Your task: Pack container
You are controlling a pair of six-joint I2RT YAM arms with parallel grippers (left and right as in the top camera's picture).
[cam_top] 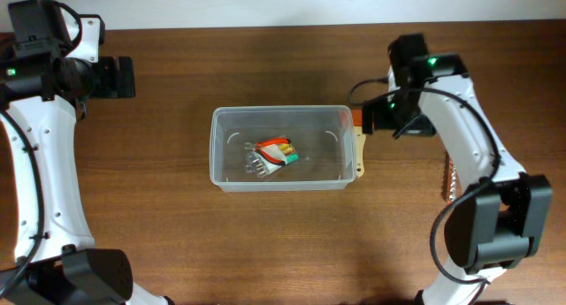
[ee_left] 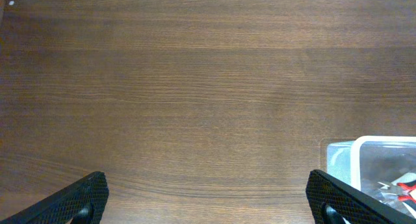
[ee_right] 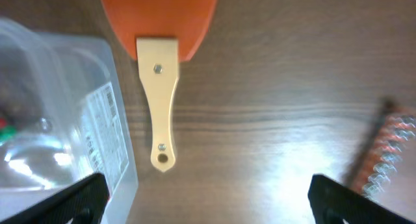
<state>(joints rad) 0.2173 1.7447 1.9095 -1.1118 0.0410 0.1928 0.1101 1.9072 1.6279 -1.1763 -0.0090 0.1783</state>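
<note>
The clear plastic container (cam_top: pixel 215 155) stands at the table's middle. It holds a small bundle of tools with red, orange and green parts (cam_top: pixel 272 155). A spatula with an orange blade and a pale wooden handle (cam_top: pixel 358 150) lies on the table against the container's right side. My right gripper (cam_top: pixel 370 119) hovers over it, open and empty. In the right wrist view the spatula (ee_right: pixel 159 113) lies between the container wall (ee_right: pixel 71 120) and my open right gripper (ee_right: pixel 208 201). My left gripper (cam_top: pixel 122 77) is far left, open and empty (ee_left: pixel 208 201), and the container's corner (ee_left: pixel 380 162) shows at the lower right of its view.
A wire brush with a reddish handle (cam_top: pixel 449 177) lies at the right, and it also shows in the right wrist view (ee_right: pixel 383 152). The table's back edge runs along the top of the overhead view.
</note>
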